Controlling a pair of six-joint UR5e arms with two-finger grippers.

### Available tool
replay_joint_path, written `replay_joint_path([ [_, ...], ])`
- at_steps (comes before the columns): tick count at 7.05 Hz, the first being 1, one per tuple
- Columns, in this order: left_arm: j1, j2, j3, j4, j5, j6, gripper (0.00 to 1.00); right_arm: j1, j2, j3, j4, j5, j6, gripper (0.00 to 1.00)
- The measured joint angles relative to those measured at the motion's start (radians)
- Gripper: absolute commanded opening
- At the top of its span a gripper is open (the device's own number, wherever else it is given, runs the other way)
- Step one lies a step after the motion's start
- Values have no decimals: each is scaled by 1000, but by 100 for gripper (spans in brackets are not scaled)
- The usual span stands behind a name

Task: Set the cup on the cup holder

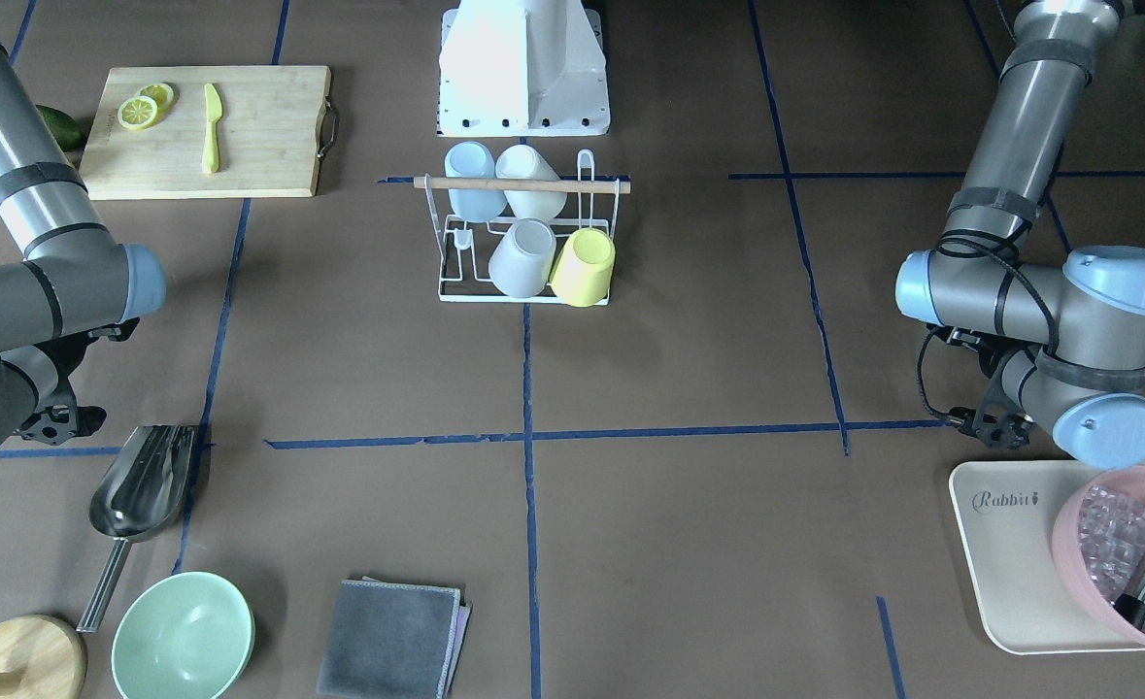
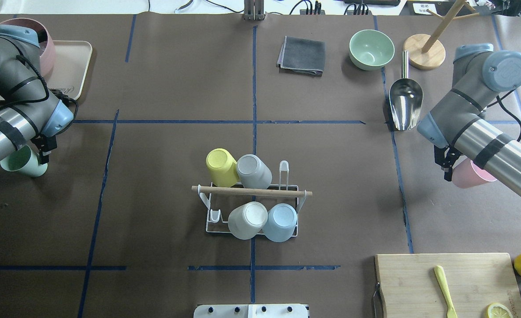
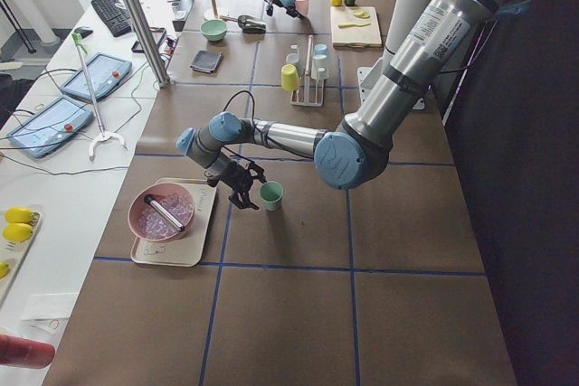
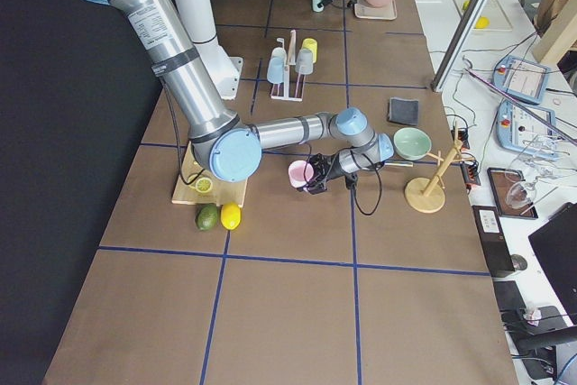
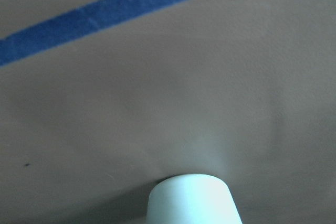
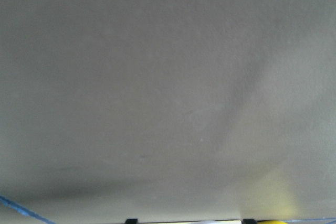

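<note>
Surface: brown paper-covered table [image 2: 331, 176] marked off in blue tape squares.
Cup holder [image 2: 283, 172]: stands at the table's middle, well apart from both grippers, inboard of each.
Loaded so far: four cups sit inverted on it: yellow cup [image 2: 220, 167], grey cup [image 2: 253, 171], white cup [image 2: 248, 220] and light blue cup [image 2: 280, 222].
Vacant places: a short prong beside the white cup and the tall loop beside the grey cup appear free.
Left gripper [image 2: 43, 152]: low over the table near its left end. Its fingers are spread wide and hold nothing.
Green cup [image 2: 21, 162]: upright on the table, just beside the left gripper on its outboard side. Contact cannot be confirmed.
Right gripper [image 2: 445, 167]: low near the right end, and its finger state cannot be told.
Pink cup [image 2: 474, 176]: right beside the right gripper, partly hidden under that arm.
Progress: judged well along, with four cups placed and two off the rack.
Remaining: grasp the green cup, and the pink one if not yet held, carry each cup inboard, seat it on a free prong.
</note>
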Motion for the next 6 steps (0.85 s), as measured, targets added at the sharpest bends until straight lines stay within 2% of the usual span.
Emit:
replay_joint_path([
  [2,9,1,8,35,-17,0,100,45,38,65,-19,-43,2,9],
  [5,14,5,8,80,-19,1,99,142,36,251,12,-52,-3,8],
  [6,17,7,7,82,-20,1,55,159,31,296,60,-61,-6,5],
])
